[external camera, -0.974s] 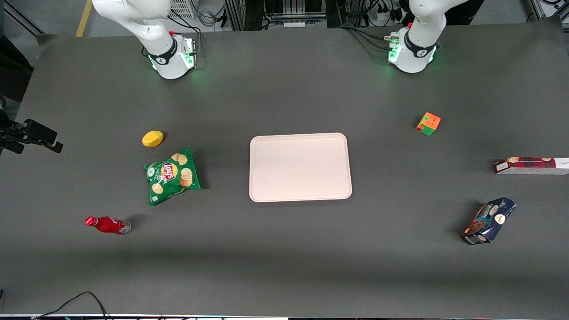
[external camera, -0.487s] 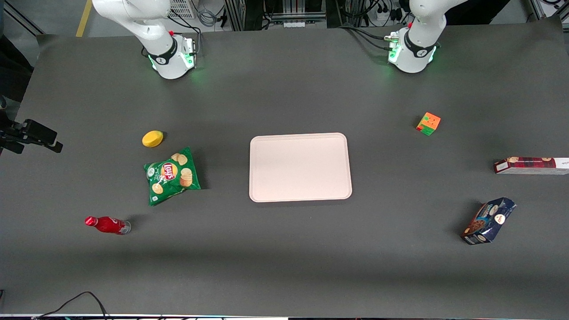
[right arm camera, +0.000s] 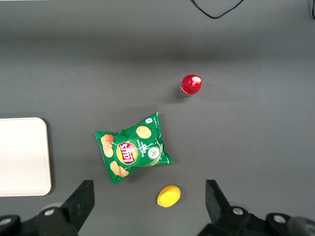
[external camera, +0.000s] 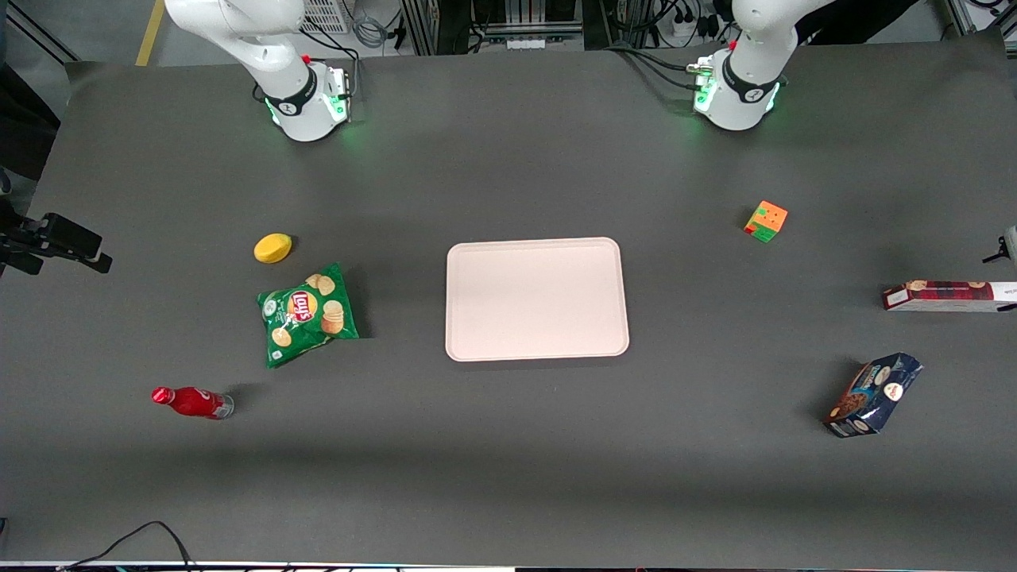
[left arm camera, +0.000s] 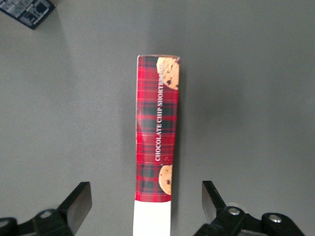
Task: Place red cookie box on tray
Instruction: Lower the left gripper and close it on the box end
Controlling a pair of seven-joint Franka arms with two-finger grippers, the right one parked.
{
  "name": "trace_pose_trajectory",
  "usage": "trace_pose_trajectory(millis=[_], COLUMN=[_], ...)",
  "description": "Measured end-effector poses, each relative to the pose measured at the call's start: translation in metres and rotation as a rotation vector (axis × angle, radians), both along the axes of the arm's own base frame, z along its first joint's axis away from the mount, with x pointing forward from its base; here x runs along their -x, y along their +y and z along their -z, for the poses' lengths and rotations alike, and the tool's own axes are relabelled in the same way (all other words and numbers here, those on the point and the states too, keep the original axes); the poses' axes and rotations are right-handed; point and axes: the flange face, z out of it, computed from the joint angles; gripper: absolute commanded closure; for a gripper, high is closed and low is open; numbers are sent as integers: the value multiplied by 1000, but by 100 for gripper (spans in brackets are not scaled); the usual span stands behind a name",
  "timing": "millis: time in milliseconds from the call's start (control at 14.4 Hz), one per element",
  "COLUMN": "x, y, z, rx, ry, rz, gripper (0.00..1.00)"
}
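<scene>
The red cookie box (external camera: 949,295) lies flat on the dark table, toward the working arm's end, partly cut off by the front view's edge. In the left wrist view the red cookie box (left arm camera: 157,132) shows its tartan top, cookie pictures and a white end panel. My gripper (left arm camera: 146,192) hovers above it, open, with one black finger (left arm camera: 78,201) on each side of the white end and clear of it. The pale pink tray (external camera: 536,299) sits in the middle of the table with nothing on it.
A dark blue cookie box (external camera: 874,395) lies nearer the front camera than the red box. A colour cube (external camera: 766,221) lies farther from that camera. Toward the parked arm's end are a green chips bag (external camera: 307,314), a yellow lemon (external camera: 272,248) and a red bottle (external camera: 191,402).
A small part of the working arm has come into the front view's edge, just above the red cookie box. Nothing on the table has moved.
</scene>
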Motion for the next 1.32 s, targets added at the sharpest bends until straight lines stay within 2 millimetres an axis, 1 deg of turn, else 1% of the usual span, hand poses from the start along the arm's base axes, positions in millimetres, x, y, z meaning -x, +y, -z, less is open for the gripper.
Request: trace_pose_trajectory(millis=[278, 626, 904, 1322], x=[-3, -3, 12, 32], y=[3, 5, 10, 15], z=[18, 31, 55, 74], rx=[-13, -16, 6, 11], ry=[-14, -16, 15, 21], rz=[19, 53, 70, 62], gripper=[0, 0, 0, 0])
